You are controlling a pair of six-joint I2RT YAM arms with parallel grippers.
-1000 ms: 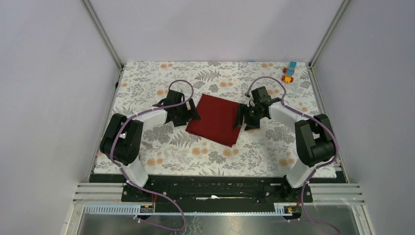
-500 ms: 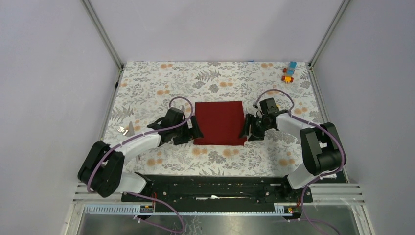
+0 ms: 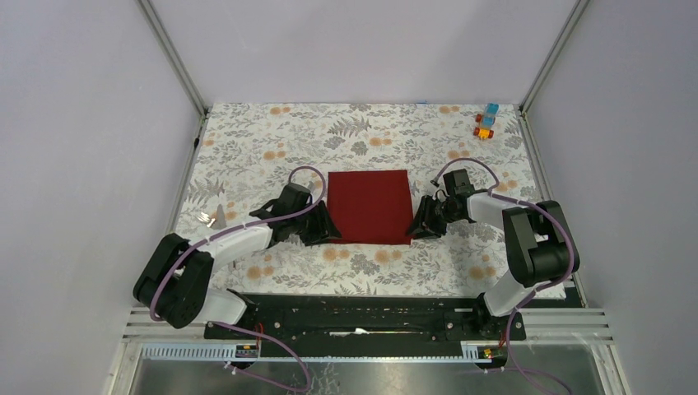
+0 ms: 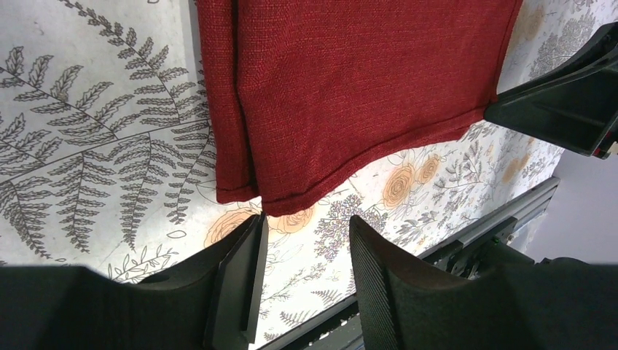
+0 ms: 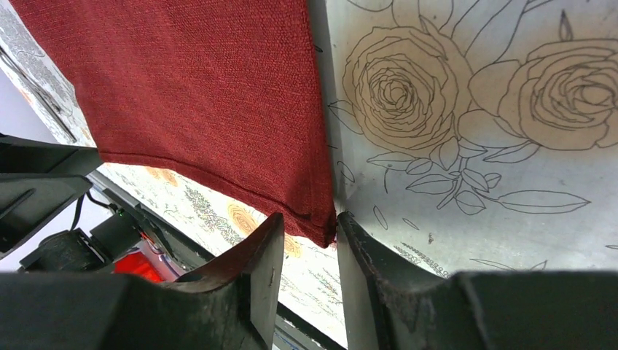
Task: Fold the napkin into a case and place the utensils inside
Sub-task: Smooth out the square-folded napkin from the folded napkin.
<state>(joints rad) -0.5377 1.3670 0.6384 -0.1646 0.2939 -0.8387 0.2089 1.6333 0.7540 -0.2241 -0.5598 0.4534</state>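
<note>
Two arms reach inward over the floral tabletop (image 3: 272, 140) in the top external view; the napkin (image 3: 369, 206) lies flat between them near the middle, a dark red near-square with its edges square to the tabletop; the left pincer (image 3: 328, 230) sits at its near left corner and the right pincer (image 3: 416, 224) at its near right corner; the utensils (image 3: 210, 219) show as a small silver glint by the left edge, well apart from the cloth and too small to tell fork from knife; the toy blocks (image 3: 486, 123) stand at the far right corner.

In the left wrist view the napkin (image 4: 364, 80) shows two layers along one side, the upper one set slightly in from the lower; its corner ends just at the tips of the left pincer (image 4: 307, 222), whose jaws stand apart with bare tabletop (image 4: 87, 124) showing between them, so it is released and grasps nothing.

In the right wrist view the corner of the napkin (image 5: 189, 95) dips between the tips of the right pincer (image 5: 310, 219); the jaws are narrowly apart around it; whether they have clenched the cloth I cannot tell; patterned tabletop (image 5: 474, 146) lies beside the hem.
</note>
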